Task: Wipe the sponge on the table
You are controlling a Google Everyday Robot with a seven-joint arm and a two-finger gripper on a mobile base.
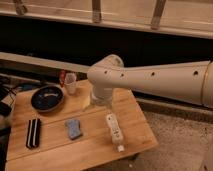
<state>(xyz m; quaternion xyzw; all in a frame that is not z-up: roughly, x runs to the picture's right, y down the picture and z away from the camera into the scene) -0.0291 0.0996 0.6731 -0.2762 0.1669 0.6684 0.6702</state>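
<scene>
A small blue-grey sponge (74, 128) lies flat on the wooden table (92, 147), near its middle and a little toward the front. My white arm reaches in from the right and bends down over the table's back half. The gripper (97, 103) hangs below the arm's last joint, up and to the right of the sponge and apart from it. The wrist housing covers most of the gripper.
A white bottle (114, 131) lies on its side right of the sponge. A black block (33, 133) sits at the front left. At the back left stand a dark bowl (47, 98) and a white cup (70, 83). A dark ledge runs behind the table.
</scene>
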